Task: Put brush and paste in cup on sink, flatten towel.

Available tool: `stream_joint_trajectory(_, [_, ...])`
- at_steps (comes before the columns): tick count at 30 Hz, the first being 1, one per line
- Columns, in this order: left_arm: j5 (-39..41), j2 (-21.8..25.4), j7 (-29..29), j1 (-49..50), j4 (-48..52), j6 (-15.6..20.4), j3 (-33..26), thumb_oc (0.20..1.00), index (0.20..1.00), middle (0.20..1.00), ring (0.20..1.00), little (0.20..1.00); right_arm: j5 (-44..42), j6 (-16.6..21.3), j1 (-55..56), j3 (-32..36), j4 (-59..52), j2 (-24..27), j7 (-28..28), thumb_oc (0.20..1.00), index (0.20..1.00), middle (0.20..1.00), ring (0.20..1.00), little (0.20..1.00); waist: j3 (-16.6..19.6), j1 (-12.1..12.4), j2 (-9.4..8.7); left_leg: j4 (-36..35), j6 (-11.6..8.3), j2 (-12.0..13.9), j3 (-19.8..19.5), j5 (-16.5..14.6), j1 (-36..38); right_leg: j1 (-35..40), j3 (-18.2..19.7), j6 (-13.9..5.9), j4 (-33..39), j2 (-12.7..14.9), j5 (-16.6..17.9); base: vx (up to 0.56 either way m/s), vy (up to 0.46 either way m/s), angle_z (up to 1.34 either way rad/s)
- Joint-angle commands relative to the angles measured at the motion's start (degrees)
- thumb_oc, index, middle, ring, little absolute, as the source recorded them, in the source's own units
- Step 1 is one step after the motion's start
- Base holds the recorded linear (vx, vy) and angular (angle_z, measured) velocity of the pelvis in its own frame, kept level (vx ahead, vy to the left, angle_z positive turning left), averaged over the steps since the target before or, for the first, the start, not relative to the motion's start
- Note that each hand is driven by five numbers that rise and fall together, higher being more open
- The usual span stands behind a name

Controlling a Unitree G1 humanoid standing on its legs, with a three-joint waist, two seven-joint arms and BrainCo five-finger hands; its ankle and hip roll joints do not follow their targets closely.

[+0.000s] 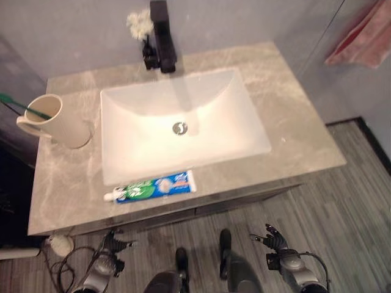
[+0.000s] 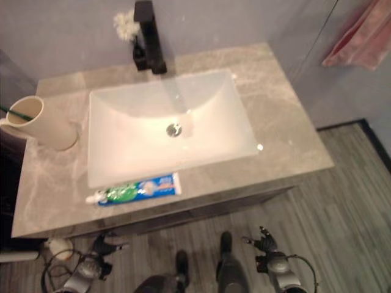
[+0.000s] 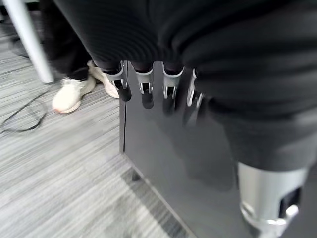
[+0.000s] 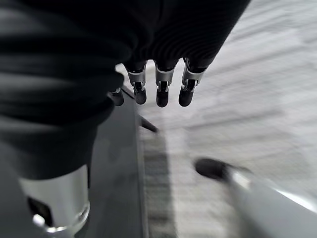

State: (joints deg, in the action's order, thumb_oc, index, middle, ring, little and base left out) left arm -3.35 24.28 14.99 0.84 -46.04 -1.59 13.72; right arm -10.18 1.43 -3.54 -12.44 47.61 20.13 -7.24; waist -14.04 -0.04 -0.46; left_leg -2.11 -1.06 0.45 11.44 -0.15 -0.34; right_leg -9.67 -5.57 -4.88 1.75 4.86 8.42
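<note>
A cream cup (image 1: 56,121) stands at the counter's left end with a green toothbrush (image 1: 23,107) leaning in it. A blue, green and white toothpaste tube (image 1: 154,187) lies on the counter along the front rim of the white sink (image 1: 247,125). A pink towel (image 1: 361,38) hangs on the wall at the upper right. My left hand (image 1: 112,243) hangs low at the lower left and my right hand (image 1: 273,239) low at the lower right, both below the counter's front edge. Relaxed fingers (image 3: 143,89) show in the left wrist view and fingers (image 4: 161,84) in the right wrist view, holding nothing.
A black tap (image 1: 161,35) and a small white flower (image 1: 140,24) stand behind the sink. The grey marble counter (image 1: 305,131) sits on a dark cabinet (image 3: 163,163). A person's white shoe (image 3: 70,94) stands on the striped floor near the cabinet.
</note>
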Motion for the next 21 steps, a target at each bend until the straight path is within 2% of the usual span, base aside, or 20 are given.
stream_joint_trajectory(1, [-1.2,-0.5,1.9,-3.1,0.0,1.2,-1.6,1.000,1.000,1.000,1.000,1.000,1.9,0.6,0.8,0.5,-0.9,4.3,0.4,1.000,1.000,1.000,1.000,1.000,0.1,-1.4,1.62,0.7,-4.46,4.5,-1.3,7.8,-6.9,2.8,-0.5,-2.63,-6.7,-0.1,-8.4,0.00,-0.167,0.24])
stream_joint_trajectory(5, [-0.3,-2.0,2.9,-2.1,-2.3,1.7,-2.4,1.000,1.000,1.000,1.000,1.000,2.5,0.5,0.6,0.5,2.3,5.3,0.4,1.000,1.000,1.000,1.000,1.000,0.2,-0.6,1.94,0.9,-5.32,4.9,-2.8,8.7,-7.4,4.6,-2.7,-1.90,-4.8,-0.5,-8.8,0.00,-0.130,0.22])
stream_joint_trajectory(11, [1.1,-2.0,3.3,-0.6,-3.0,3.0,-3.8,1.000,1.000,1.000,1.000,1.000,-2.7,0.5,0.8,0.5,6.9,4.4,4.0,1.000,1.000,1.000,1.000,1.000,0.7,1.2,2.27,0.7,-6.37,4.8,-4.1,9.8,-8.3,6.4,-5.8,-1.84,-2.6,0.0,-8.6,0.00,-0.079,0.39])
stream_joint_trajectory(14, [-3.1,1.1,3.8,1.4,3.1,4.2,-2.7,1.000,1.000,1.000,1.000,1.000,0.3,0.6,0.0,0.9,15.1,4.2,2.2,1.000,1.000,1.000,1.000,1.000,0.4,3.1,3.46,1.0,-6.97,4.7,-4.8,10.5,-9.7,7.3,-9.8,-1.95,-2.8,1.2,-9.1,-0.02,-0.056,0.54])
stream_joint_trajectory(16, [-4.2,2.1,3.8,2.3,5.2,4.7,-2.6,1.000,1.000,1.000,1.000,1.000,0.5,0.7,-0.1,1.7,17.0,4.0,1.9,1.000,1.000,1.000,1.000,1.000,0.3,3.4,3.85,1.0,-7.02,4.6,-4.8,10.6,-9.9,7.4,-10.7,-2.05,-2.9,1.4,-9.3,-0.01,-0.016,0.70])
stream_joint_trajectory(17, [-6.2,4.9,4.2,5.1,9.8,6.0,-2.9,1.000,1.000,1.000,1.000,1.000,1.3,0.4,-0.8,3.2,20.8,4.3,1.0,1.000,1.000,1.000,1.000,1.000,0.2,4.1,4.79,0.8,-7.05,4.4,-5.0,10.6,-10.0,7.5,-12.0,-2.27,-3.3,1.9,-9.7,-0.01,0.002,0.65])
stream_joint_trajectory(19, [-6.8,6.1,3.9,7.0,13.0,6.4,-3.5,1.000,1.000,1.000,1.000,1.000,1.9,0.1,-0.8,3.7,22.6,4.3,1.1,1.000,1.000,1.000,1.000,1.000,0.2,4.5,5.15,0.6,-7.00,4.2,-5.1,10.5,-9.9,7.5,-12.2,-2.35,-3.5,2.1,-9.9,0.01,0.024,0.35])
stream_joint_trajectory(21, [-9.0,10.8,2.0,12.8,24.5,8.4,-4.8,1.000,1.000,1.000,1.000,1.000,3.9,-1.6,0.2,7.0,27.7,4.9,0.7,1.000,1.000,1.000,1.000,1.000,-0.2,5.3,6.63,0.4,-6.72,3.3,-5.8,9.9,-9.2,8.1,-12.8,-2.71,-4.0,3.2,-10.5,0.04,0.061,0.16])
